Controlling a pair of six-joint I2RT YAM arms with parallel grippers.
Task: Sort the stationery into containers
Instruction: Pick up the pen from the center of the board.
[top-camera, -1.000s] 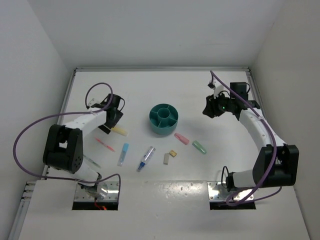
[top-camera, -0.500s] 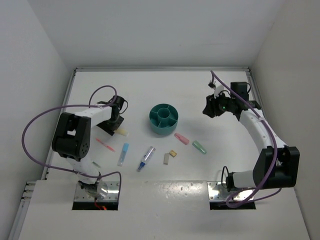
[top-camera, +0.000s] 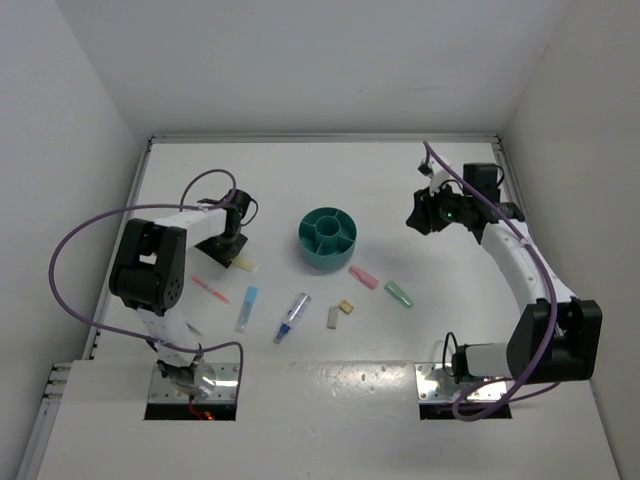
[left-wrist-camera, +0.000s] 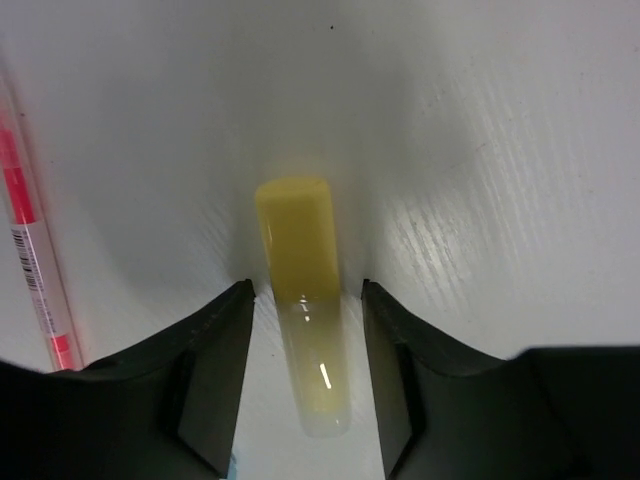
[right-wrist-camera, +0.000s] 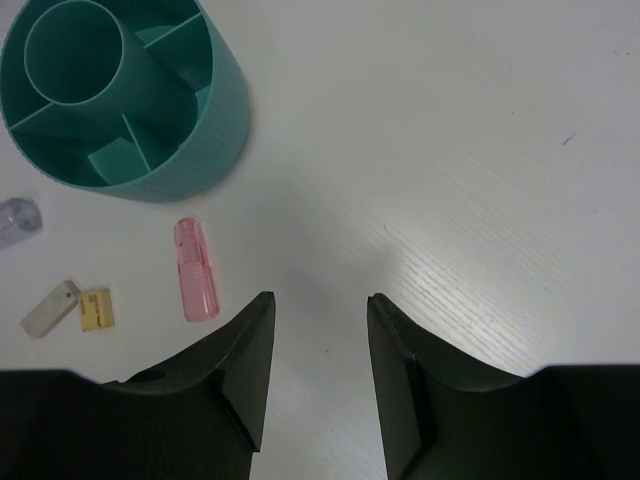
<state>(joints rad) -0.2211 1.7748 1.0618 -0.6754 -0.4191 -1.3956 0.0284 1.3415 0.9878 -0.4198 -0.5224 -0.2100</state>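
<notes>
My left end effector is partly open astride the yellow marker, which lies on the desk, not yet gripped. My right end effector is partly open and empty, hanging near the teal organiser.

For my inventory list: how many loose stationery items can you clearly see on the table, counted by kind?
Markers: 4 (yellow marker, light-blue marker, pink marker, green marker)
Pens: 2 (thin pink pen, clear-blue pen)
Erasers: 2 (grey eraser, tan eraser)
Total: 8
</notes>
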